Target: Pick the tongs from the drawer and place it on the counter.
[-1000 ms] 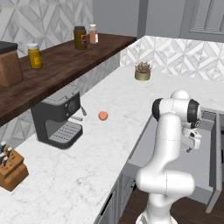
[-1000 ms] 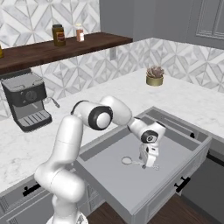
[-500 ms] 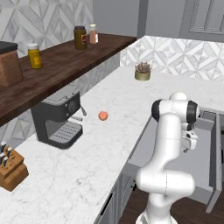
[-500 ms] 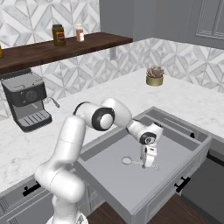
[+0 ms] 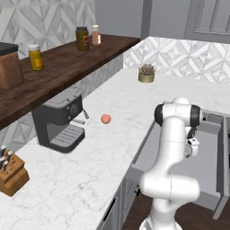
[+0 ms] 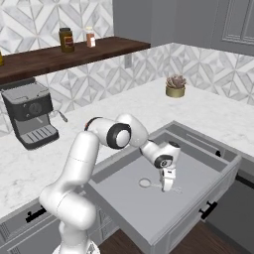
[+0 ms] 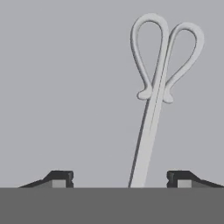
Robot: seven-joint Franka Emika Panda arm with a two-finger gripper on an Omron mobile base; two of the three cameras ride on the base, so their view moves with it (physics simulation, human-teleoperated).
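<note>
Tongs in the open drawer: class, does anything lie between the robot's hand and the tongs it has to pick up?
Nothing visible does. The hand is open, low over the drawer floor, and the tongs lie flat on bare grey floor, their handle running between the two fingertips.

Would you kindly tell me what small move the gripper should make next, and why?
Probably ease straight down a little, then close. In the hand view the gripper is open, its jaws on either side of the tongs' handle, which runs a bit nearer the right fingertip. The tongs lie flat on the drawer floor, not yet gripped, so a slight centring shift may help first.
</note>
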